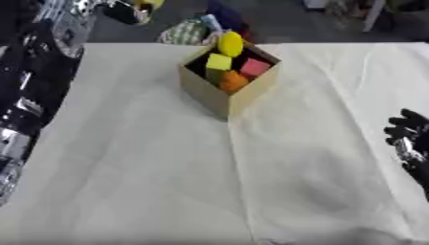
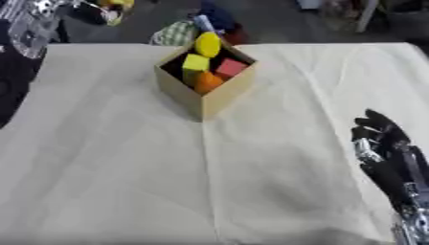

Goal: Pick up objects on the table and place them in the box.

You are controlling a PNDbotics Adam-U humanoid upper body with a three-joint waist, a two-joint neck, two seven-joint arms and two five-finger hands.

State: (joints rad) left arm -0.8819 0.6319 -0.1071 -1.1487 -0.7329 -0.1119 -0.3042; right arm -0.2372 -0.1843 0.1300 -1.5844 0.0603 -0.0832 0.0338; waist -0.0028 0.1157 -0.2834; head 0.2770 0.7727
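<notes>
A cardboard box [image 1: 209,93] stands on the cream cloth at the far middle of the table, one corner turned towards me. Inside it lie a yellow-green cube [image 1: 219,62], a red cube [image 1: 254,68] and an orange piece [image 1: 234,81]. A yellow oval piece [image 1: 231,44] leans at the far rim. My right hand [image 2: 381,143] rests open at the right edge, fingers up, well away from the box and holding nothing. My left arm [image 1: 21,119] shows as black and silver parts along the left edge; its hand is not made out.
The cream cloth [image 1: 126,167] covers the table, and a crease [image 1: 239,182] runs from the box towards me. Beyond the far edge lie a checked bundle [image 1: 184,33] and other dark clutter on the floor.
</notes>
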